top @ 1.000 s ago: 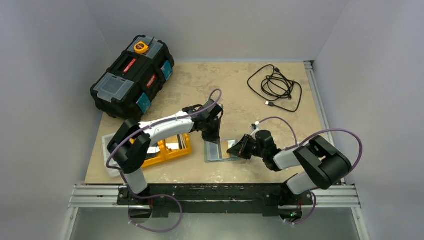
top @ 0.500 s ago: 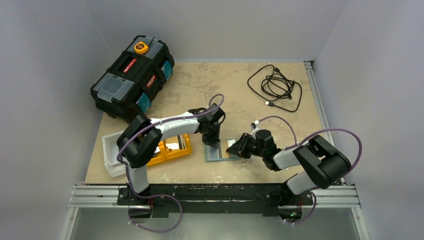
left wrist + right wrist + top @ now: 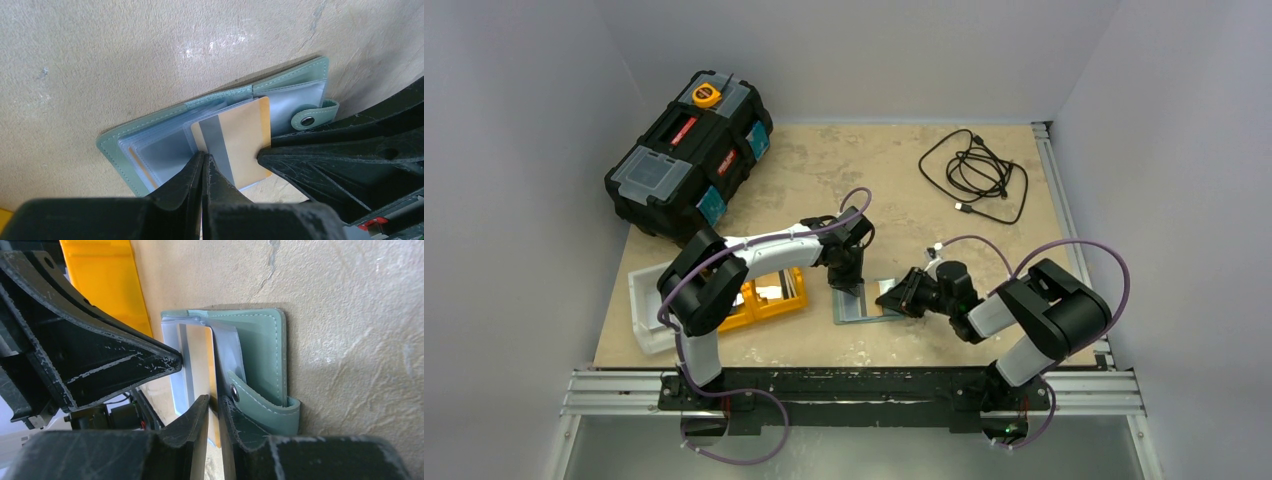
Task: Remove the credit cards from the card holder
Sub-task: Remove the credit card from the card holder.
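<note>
The grey-green card holder (image 3: 856, 310) lies open on the table between both grippers, its pale blue sleeves showing in the left wrist view (image 3: 290, 75). A tan credit card (image 3: 242, 140) with a grey stripe sticks partly out of a sleeve. My right gripper (image 3: 215, 402) is partly open around this card's (image 3: 200, 360) near edge, beside the holder's snap tab (image 3: 260, 405). My left gripper (image 3: 202, 159) is shut, its tips pressed down on the sleeves next to the card. In the top view the left gripper (image 3: 852, 285) and right gripper (image 3: 894, 299) meet over the holder.
An orange two-compartment tray (image 3: 764, 295) and a white tray (image 3: 646, 300) sit left of the holder. A black toolbox (image 3: 689, 150) stands at the back left. A coiled black cable (image 3: 979, 175) lies at the back right.
The left arm's elbow swung right a second ago and its gripper settled onto the holder. The right arm's elbow has shifted left; its gripper stays at the holder's right edge.
</note>
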`<state>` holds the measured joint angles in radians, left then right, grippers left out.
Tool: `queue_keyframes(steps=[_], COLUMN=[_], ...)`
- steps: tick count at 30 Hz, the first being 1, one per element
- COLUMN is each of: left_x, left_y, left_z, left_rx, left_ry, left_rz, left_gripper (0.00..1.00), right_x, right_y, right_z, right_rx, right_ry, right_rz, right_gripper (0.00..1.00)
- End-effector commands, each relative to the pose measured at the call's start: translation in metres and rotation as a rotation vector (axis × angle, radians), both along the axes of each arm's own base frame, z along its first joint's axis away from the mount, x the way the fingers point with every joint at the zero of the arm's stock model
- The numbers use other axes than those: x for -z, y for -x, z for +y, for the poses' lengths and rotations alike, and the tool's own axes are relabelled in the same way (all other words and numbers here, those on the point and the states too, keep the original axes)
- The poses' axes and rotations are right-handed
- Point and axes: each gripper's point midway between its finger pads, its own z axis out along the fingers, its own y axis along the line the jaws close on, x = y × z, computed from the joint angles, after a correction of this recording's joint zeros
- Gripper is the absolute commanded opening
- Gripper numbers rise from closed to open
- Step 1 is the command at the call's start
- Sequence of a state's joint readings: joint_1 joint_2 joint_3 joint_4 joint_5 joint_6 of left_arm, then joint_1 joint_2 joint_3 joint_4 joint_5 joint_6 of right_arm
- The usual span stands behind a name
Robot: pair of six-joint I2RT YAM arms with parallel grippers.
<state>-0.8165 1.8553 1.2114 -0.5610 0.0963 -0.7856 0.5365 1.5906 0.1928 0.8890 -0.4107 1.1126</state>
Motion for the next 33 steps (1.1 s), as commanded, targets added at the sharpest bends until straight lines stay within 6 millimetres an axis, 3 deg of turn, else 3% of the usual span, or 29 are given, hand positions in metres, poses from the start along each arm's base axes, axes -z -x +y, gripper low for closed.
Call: queue_keyframes(steps=[1,17,21,23,31,33], left_x=[0.0255,0.0266,0.0268,0.0268,0.0272,0.0281], left_y=[0.0108,0.0115,0.0118,0.0119,0.0117,0.0118], left_z=[0.0326,0.036,0.035,0.0347,0.0372,0.0392], left_rx=[-0.023,-0.026,-0.024,-0.024,-0.029,-0.033], left_ry=[-0.143,-0.149,-0.145,-0.144,-0.152,-0.158], left_rz=[0.037,0.038,0.04,0.041,0.043,0.047], left_gripper=[0.0,0.0,0.0,0.0,0.0,0.0], right_x=[0.0016,-0.0014,-0.0017,-0.001,0.0017,0.0033], right_y=[0.0037,0.0043,0.0035,0.0035,0.0055,0.0059], right_z=[-0.0028,-0.005,-0.0026,-0.0019,-0.0055,-0.0099], right_rx=[0.006,0.013,0.001,-0.002,0.018,0.037], right_ry=[-0.015,-0.064,-0.072,-0.073,-0.071,-0.06], right_rz=[0.007,0.006,0.003,0.004,0.018,0.022], right_gripper=[0.17,0.09,0.19,0.19,0.0,0.0])
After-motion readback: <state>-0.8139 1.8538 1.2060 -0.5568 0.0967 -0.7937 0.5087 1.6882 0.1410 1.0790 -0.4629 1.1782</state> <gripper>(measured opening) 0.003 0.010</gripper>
